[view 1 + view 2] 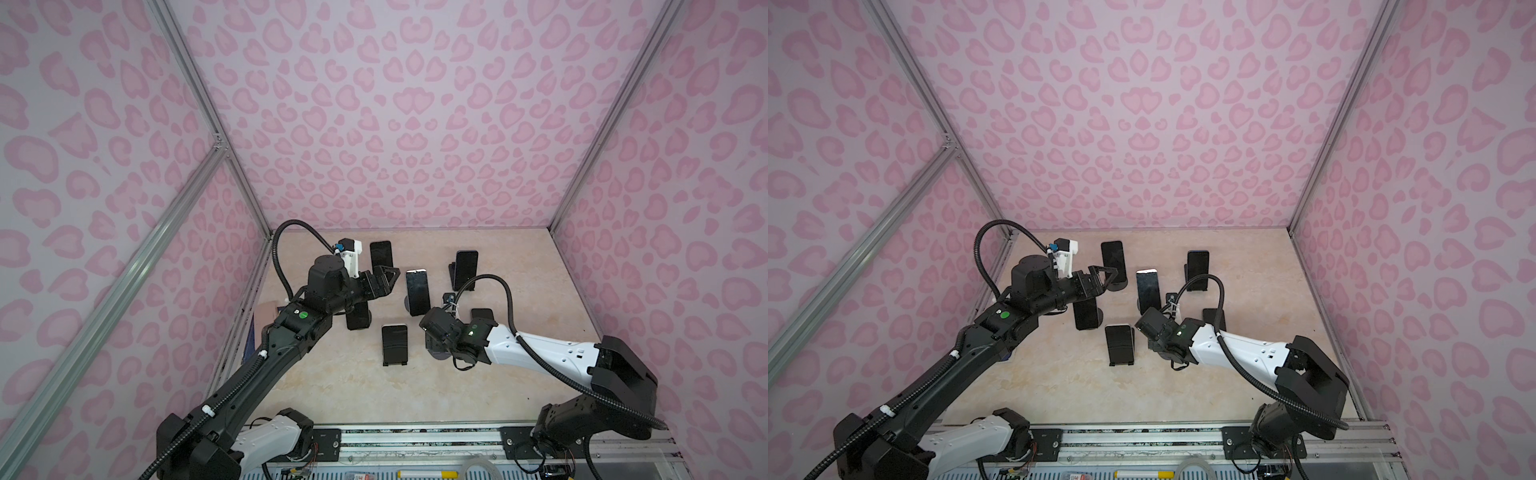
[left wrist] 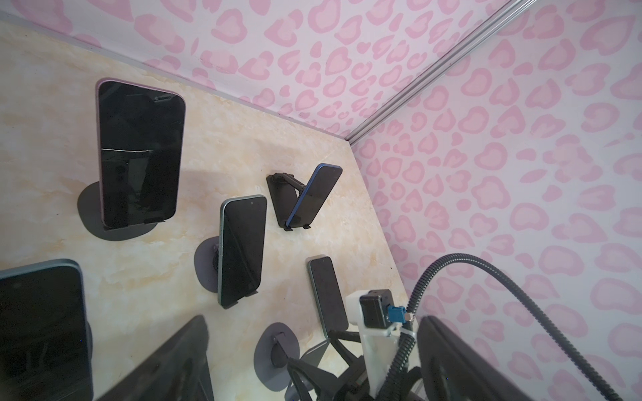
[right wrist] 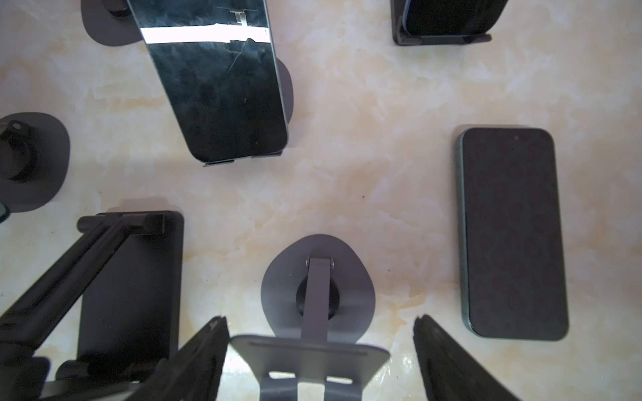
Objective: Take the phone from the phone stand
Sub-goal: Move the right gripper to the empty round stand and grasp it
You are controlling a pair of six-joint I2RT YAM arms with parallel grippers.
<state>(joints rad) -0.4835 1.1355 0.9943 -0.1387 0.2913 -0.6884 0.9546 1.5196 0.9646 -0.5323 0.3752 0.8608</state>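
Right pincer point(image 3: 321, 318) is hanging spread over the bare phone stand point(image 3: 314, 288), the phone point(image 3: 514, 232) lying beside it.

The phone, dark-screened with a green edge, is lying flat and face up on the counter point(image 1: 374, 395), just beside the stand's round grey base point(image 3: 278, 291) but not touching it; in both top views the right arm point(image 1: 540, 349) is covering part of it. The pincer's black fingers point(image 3: 201, 361) are straddling the stand's slotted rest plate point(image 3: 309, 354), pinching nothing. A cracked phone point(image 3: 222, 86) is leaning propped just beyond the bare stand, and a blue-edged phone point(image 2: 314, 194) is resting on a folding stand point(image 2: 278, 194) farther back. Left pincer point(image 1: 390, 280) is hovering spread and empty over the counter's left half, close to the rear phone point(image 1: 381, 255) standing there.
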